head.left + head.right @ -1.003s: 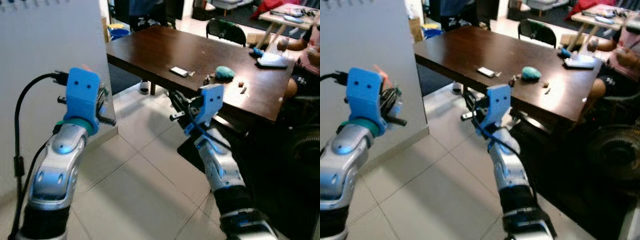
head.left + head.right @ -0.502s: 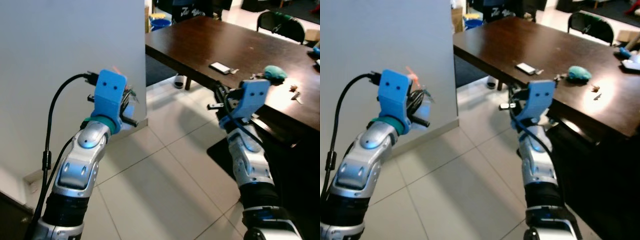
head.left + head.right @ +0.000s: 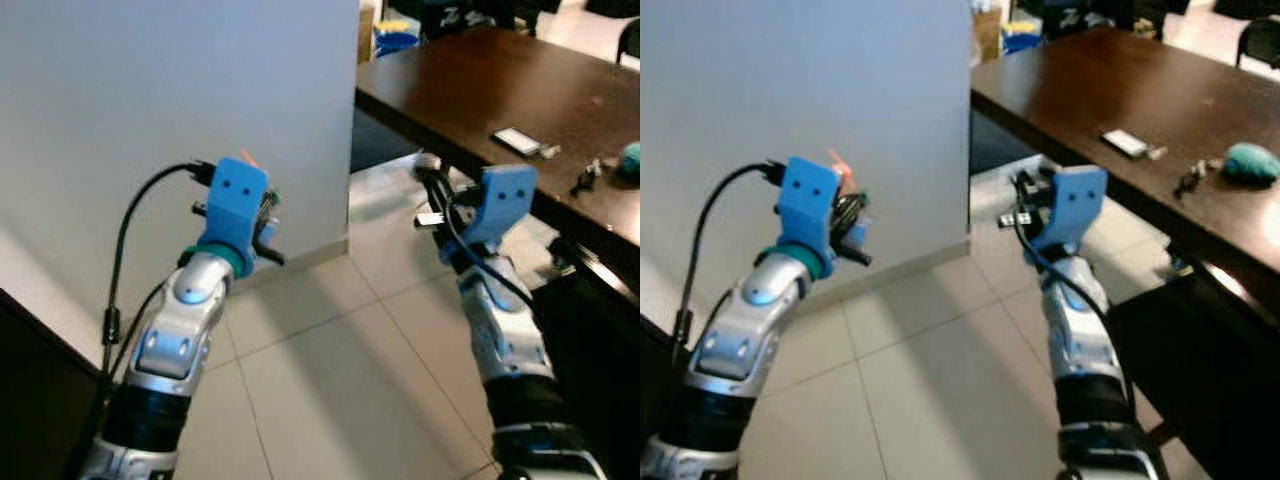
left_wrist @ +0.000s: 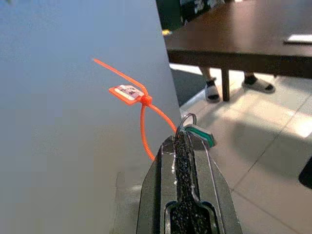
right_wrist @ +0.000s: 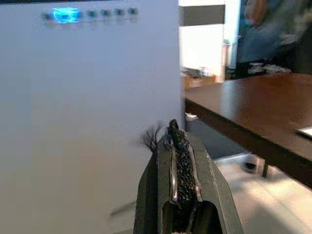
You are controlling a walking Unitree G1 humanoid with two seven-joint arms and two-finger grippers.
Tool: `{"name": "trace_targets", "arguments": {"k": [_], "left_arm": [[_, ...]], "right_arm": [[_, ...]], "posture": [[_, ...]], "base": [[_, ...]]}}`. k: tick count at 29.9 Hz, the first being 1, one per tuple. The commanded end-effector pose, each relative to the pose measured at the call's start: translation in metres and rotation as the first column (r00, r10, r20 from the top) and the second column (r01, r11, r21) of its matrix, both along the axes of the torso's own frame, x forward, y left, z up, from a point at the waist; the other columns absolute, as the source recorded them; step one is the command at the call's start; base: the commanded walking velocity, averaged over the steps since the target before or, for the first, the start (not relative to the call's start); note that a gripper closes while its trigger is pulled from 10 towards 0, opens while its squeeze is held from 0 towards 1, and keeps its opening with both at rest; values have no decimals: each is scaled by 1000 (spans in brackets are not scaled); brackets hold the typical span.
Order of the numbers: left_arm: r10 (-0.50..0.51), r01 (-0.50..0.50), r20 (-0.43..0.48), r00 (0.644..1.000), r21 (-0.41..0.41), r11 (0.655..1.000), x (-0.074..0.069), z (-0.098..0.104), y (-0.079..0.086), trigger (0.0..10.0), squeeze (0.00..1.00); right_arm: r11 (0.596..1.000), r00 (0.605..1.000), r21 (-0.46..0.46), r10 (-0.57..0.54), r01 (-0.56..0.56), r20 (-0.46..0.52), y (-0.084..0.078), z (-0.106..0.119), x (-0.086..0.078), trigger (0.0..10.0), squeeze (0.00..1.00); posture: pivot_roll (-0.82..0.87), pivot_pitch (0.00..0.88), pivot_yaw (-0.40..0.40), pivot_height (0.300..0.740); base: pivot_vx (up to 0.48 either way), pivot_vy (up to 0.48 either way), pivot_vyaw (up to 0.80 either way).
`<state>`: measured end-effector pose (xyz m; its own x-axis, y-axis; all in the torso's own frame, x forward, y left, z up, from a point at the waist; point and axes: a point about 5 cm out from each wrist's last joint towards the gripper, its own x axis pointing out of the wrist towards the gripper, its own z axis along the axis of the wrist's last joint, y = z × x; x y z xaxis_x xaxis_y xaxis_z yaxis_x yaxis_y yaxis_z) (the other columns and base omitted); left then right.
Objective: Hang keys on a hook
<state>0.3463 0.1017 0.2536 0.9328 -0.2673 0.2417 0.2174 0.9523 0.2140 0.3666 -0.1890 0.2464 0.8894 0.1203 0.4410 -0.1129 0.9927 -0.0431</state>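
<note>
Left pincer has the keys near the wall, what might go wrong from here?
The left pincer pinches the keys by only a thin ring at its tips, so they may slip. The orange tie sticks out and may snag on the wall. The right pincer sits higher than the table top, well clear of its edge.

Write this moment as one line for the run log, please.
left tool: shut on keys with orange tag | near grey wall | right tool: shut, empty
</note>
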Motion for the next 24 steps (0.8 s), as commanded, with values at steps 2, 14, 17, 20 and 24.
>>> {"name": "trace_targets", "arguments": {"k": [2, 14, 17, 20, 24], "left_arm": [[17, -17, -12, 1000, 7, 1000, 3, -5, 4, 10000, 0], [133, -133, 2, 991, 51, 990, 9, -6, 27, 10000, 0], [141, -141, 1, 990, 51, 989, 9, -7, 30, 10000, 0], [149, -150, 6, 989, 40, 988, 8, -9, 30, 10000, 0], [149, -149, 5, 989, 32, 988, 7, -13, 26, 10000, 0]], "right_arm": [[999, 999, -2, 33, -33, 7, 8, 3, 1, 10000, 0], [989, 989, -25, 146, -146, -19, 37, -3, 2, 10000, 0], [989, 990, -28, 143, -143, -17, 34, -2, 2, 10000, 0], [991, 991, -33, 129, -130, -17, 29, -1, 3, 10000, 0], [990, 990, -10, 142, -142, -6, 33, 0, 2, 10000, 0]], "posture": [[-24, 45, 153, 740], [1, 53, 108, 740], [8, 60, 105, 740], [3, 63, 102, 740], [1, 64, 100, 740]], "base": [[0, 0, 769], [0, 0, 769], [0, 0, 769], [102, 0, 504], [420, 0, 0]]}}
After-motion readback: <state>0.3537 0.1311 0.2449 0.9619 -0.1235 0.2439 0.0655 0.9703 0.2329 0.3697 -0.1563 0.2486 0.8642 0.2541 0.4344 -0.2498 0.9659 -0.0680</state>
